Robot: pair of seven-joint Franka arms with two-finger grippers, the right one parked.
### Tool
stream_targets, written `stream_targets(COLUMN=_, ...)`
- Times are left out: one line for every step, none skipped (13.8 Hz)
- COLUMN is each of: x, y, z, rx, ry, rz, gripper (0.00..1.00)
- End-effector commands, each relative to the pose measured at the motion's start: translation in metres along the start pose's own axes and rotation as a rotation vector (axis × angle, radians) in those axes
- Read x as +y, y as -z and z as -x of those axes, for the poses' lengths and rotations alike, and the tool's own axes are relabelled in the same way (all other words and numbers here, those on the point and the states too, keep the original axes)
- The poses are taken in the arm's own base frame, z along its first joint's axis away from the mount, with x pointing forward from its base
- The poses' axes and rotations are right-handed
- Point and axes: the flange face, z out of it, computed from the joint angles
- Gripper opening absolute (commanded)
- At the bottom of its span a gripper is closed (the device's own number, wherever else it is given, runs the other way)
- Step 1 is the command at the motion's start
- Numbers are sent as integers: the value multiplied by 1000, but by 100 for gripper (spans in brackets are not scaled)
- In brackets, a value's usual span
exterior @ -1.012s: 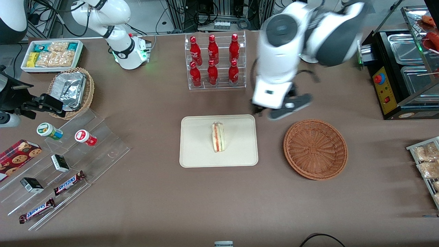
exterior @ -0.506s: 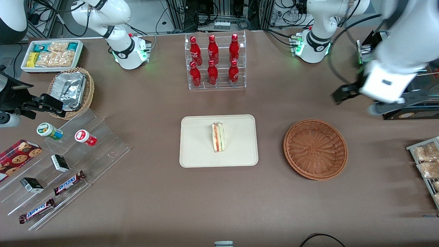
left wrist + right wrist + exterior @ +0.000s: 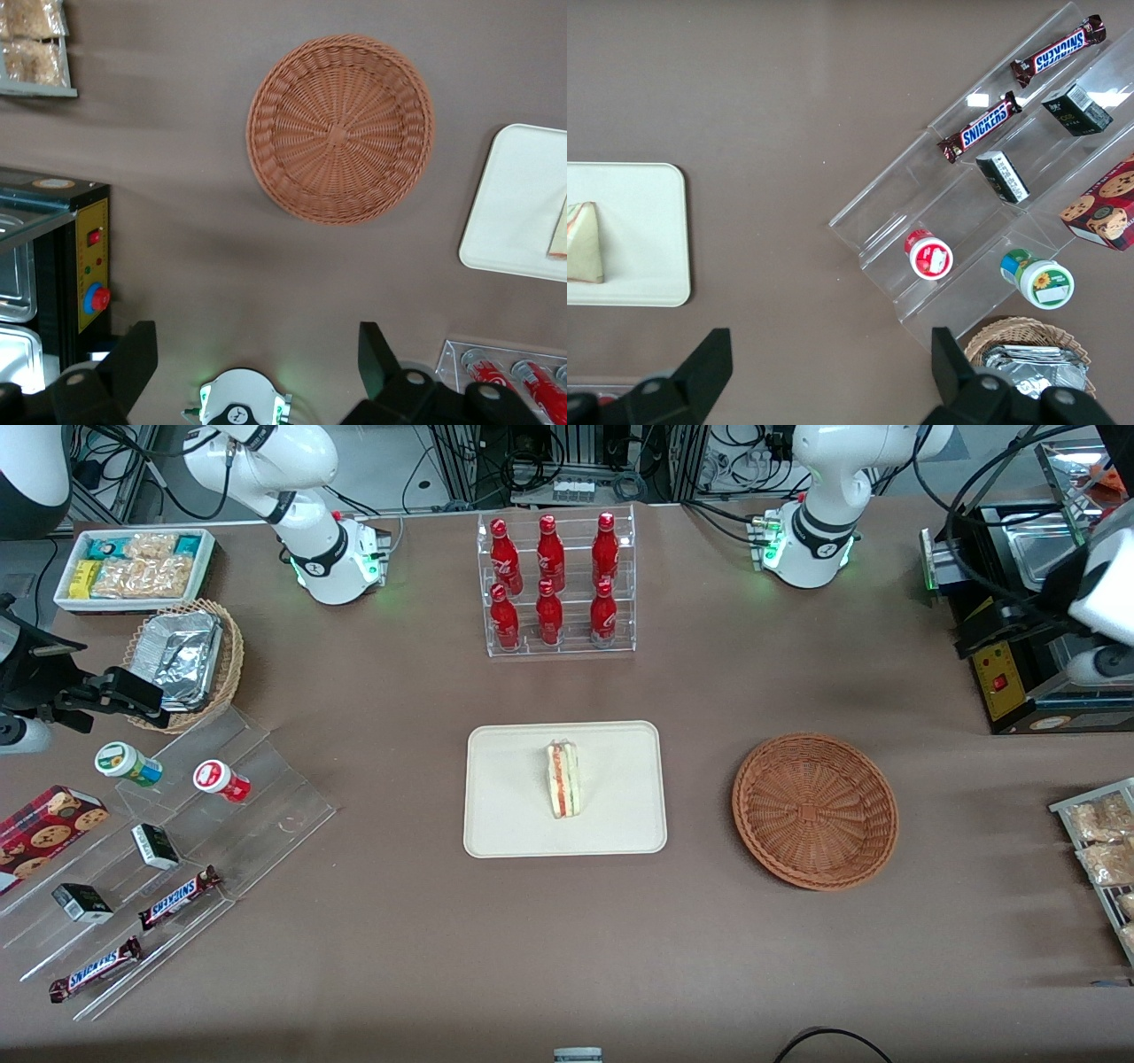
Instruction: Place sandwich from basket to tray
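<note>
The sandwich (image 3: pixel 563 779) lies on the cream tray (image 3: pixel 505 815) near its middle, its red and green edge turned up. It also shows in the right wrist view (image 3: pixel 585 241) on the tray (image 3: pixel 642 230). The reddish-brown basket (image 3: pixel 815 810) stands empty beside the tray, toward the working arm's end of the table. The left wrist view shows the basket (image 3: pixel 340 128) and a corner of the tray (image 3: pixel 518 204). My left gripper (image 3: pixel 997 627) is open and empty, raised over the black appliance, well away from the basket. Its fingers (image 3: pixel 133 354) stand wide apart.
An acrylic rack of red bottles (image 3: pixel 556 584) stands farther from the camera than the tray. A black appliance with a red button (image 3: pixel 1001 655) and a rack of snack packets (image 3: pixel 1103 841) are at the working arm's end. An acrylic stand of snacks (image 3: pixel 159 850), a tan foil basket (image 3: pixel 186 660) and a white bin (image 3: pixel 133 567) are at the parked arm's end.
My left arm has swung away from the tray's edge, past the basket, to the working arm's end of the table. The sandwich has stayed on the tray.
</note>
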Motion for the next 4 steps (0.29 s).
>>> stream_targets(x=-4, y=0, z=16, rx=12, ry=-7, rz=16, gripper=100)
stream_targets(x=-6, y=3, z=14, rx=20, ry=-13, rz=18, gripper=100)
stream_targets(x=-8, y=9, z=10, rx=27, ry=-55, rz=20, gripper=100)
stream_targets(x=-7, y=7, z=5, rx=26, ry=-88, rz=12, gripper=100)
